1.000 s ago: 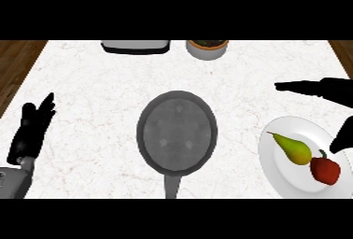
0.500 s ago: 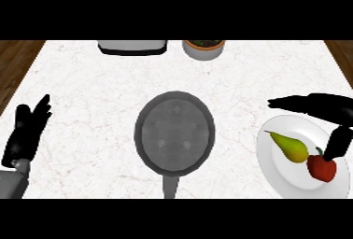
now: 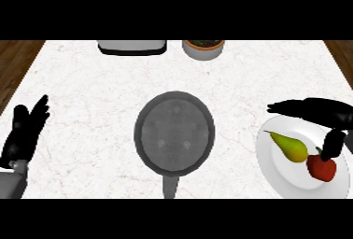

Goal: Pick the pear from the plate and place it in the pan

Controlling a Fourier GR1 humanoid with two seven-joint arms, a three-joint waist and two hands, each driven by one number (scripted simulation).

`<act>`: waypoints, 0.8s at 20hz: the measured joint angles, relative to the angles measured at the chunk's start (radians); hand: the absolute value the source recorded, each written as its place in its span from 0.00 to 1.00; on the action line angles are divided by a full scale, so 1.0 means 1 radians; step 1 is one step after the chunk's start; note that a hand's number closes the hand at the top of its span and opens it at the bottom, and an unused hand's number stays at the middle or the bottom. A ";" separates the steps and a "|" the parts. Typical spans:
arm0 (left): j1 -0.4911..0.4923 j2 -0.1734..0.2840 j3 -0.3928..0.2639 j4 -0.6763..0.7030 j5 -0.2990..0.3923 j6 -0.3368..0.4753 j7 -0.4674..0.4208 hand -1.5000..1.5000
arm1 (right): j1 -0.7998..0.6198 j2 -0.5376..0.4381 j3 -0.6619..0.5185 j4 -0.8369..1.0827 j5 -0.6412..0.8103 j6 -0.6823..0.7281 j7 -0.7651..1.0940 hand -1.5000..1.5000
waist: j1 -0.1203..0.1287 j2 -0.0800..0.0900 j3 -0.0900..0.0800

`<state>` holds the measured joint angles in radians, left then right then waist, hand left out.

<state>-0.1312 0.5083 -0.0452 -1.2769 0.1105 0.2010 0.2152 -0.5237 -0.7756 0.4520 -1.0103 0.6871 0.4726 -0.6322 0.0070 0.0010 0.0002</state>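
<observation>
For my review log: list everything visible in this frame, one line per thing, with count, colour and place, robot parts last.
pan: 1, dark grey, counter centre, handle toward the near edge
plate: 1, white, right side of the counter
pear: 1, yellow-green, on the plate, left of the red fruit
red fruit: 1, red, on the plate, near the right edge
potted plant: 1, pale pot with dark contents, far edge of the counter
appliance: 1, grey and black, far edge, left of the pot, partly cut off
counter: 1, white marbled, with brown floor at the far corners
left hand: 1, black, open, resting at the left edge, fingers up
right hand: 1, black, open, over the plate's far rim, thumb down by the red fruit
</observation>
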 measured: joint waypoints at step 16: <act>0.003 -0.066 0.070 -0.006 -0.085 -0.040 0.006 0.50 | 0.020 0.125 -0.070 0.070 0.169 -0.027 -0.030 0.00 | -0.002 0.000 0.000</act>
<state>-0.1281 0.4420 0.0249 -1.2828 0.0258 0.1610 0.2207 -0.5033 -0.6507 0.3819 -0.9399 0.8557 0.4454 -0.6624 0.0048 0.0005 0.0000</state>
